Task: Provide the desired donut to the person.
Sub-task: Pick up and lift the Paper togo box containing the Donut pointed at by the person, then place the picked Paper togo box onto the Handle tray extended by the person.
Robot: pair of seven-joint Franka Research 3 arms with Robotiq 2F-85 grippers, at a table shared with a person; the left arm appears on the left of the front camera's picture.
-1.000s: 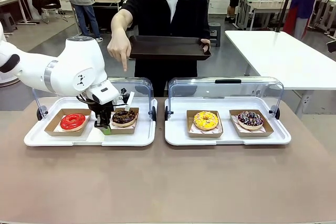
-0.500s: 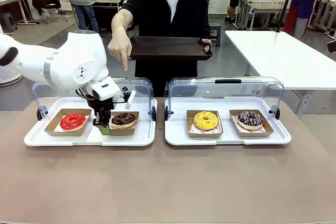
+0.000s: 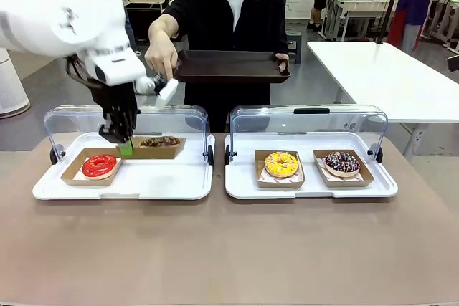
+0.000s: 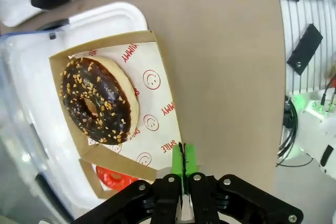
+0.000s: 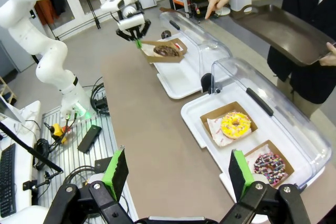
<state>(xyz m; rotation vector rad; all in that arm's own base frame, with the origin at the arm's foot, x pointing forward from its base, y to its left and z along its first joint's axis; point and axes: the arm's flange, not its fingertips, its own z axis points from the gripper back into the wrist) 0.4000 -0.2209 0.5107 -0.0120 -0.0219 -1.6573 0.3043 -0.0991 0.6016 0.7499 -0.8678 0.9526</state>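
Observation:
The chocolate donut [image 3: 159,142] with nut bits lies in a brown cardboard tray [image 3: 171,153], lifted clear above the left white tray [image 3: 172,180]. My left gripper [image 3: 125,147] is shut on that cardboard tray's near-left edge. In the left wrist view its green fingertips [image 4: 183,161] pinch the cardboard rim beside the donut [image 4: 97,100]. The person [image 3: 226,5] stands at the far side, holding out a dark serving tray [image 3: 231,66] and pointing down with one hand [image 3: 161,55]. My right gripper [image 5: 177,174] is open, hanging high over the table with nothing between its fingers.
A red donut [image 3: 99,165] stays in its cardboard tray on the left white tray. The right white tray [image 3: 308,185] holds a yellow donut [image 3: 280,164] and a dark sprinkled donut [image 3: 342,162]. Clear lids [image 3: 308,116] stand open behind both trays.
My left arm has risen and drawn left, lifting the cardboard tray with the chocolate donut off the white tray. The person's pointing hand has barely moved.

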